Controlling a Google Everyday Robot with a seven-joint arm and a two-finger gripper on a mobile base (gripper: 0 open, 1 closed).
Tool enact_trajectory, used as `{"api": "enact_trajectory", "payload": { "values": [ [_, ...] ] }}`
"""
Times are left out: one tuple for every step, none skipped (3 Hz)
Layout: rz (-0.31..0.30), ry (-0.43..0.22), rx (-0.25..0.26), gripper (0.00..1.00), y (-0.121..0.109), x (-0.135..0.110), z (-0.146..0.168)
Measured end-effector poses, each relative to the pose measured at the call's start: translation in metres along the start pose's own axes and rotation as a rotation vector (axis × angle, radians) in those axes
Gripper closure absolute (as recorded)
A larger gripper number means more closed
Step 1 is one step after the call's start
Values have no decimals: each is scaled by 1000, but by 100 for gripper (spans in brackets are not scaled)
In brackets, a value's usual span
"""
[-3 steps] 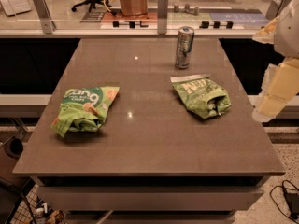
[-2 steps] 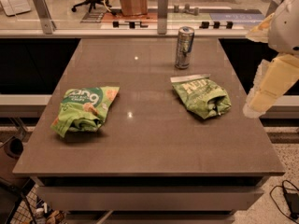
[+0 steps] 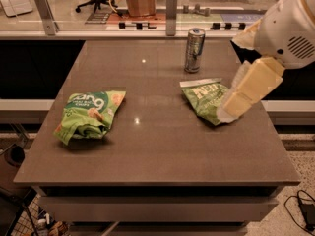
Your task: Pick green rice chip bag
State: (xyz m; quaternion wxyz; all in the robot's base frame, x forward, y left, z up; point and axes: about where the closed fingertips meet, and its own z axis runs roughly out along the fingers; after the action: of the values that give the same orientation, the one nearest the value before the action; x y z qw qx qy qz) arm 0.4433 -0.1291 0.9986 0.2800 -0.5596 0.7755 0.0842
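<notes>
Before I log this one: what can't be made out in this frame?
- Camera view: the claw, at the right edge of the olive-green bag, hides that part of the bag.
- The arm is cut off by the frame's top-right corner.
- On the left, the green rice chip bag: small print too small to read.
- The can: label unreadable.

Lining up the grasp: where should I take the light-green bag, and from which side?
Probably the crumpled lower end of the bag, from straight above: it lies flat, and the folds there stand up. The gripper is away right, at the olive bag.
</notes>
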Motion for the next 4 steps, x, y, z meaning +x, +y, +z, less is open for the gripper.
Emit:
{"api": "enact_trajectory", "payload": {
  "values": [
    [25, -57, 26, 0, 12, -35, 13],
    [18, -137, 32, 0, 16, -72, 36],
    [10, -191, -7, 0, 12, -100, 75],
    [-33, -183, -84, 0, 10, -121, 125]
  ]
}}
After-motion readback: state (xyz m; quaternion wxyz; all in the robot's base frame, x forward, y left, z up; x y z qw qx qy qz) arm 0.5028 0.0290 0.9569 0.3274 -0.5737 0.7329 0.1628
